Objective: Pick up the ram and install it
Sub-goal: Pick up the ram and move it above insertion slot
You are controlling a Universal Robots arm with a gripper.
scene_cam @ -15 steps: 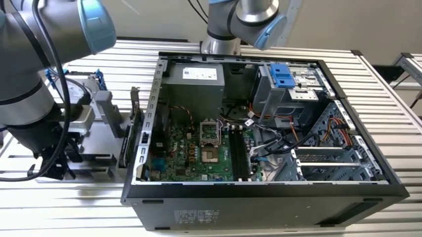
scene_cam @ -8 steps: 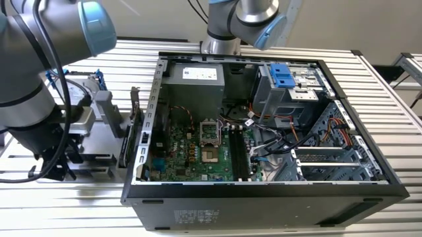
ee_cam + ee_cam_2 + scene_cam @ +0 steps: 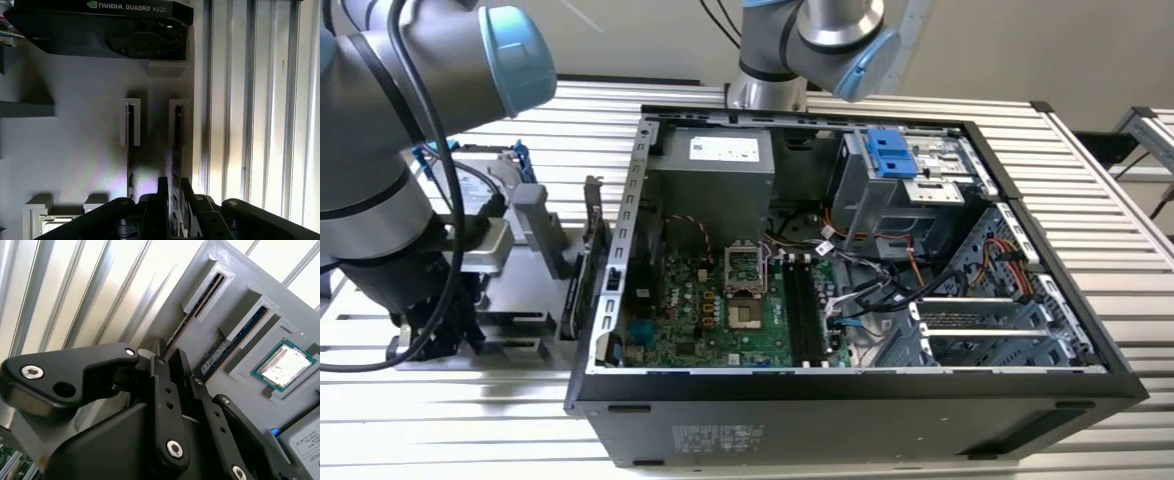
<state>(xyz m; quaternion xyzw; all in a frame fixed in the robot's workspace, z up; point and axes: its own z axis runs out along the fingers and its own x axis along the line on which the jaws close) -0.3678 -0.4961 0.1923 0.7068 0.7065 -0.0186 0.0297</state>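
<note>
Two ram sticks stand edge-up in slots of a grey holder [image 3: 250, 405]. In both wrist views my gripper [image 3: 168, 354] [image 3: 174, 184] has its black fingers open on either side of the ram [image 3: 200, 302] [image 3: 176, 145] nearest the holder's edge, which still sits in its slot. The other, bluish ram stick [image 3: 227, 342] [image 3: 131, 145] stands in the neighbouring slot. In the exterior view my arm [image 3: 387, 200] hangs over the holder [image 3: 520, 330] at the exterior view's left, beside the open computer case [image 3: 854, 400]. The motherboard's black ram slots [image 3: 803, 310] lie inside it.
A square silver processor chip [image 3: 285, 365] lies in a recess of the holder beyond the second stick, and a silver hard drive [image 3: 302, 442] is at its corner. A black graphics card [image 3: 115, 30] stands at the holder's far end. Ribbed metal table [image 3: 1121, 300] surrounds everything.
</note>
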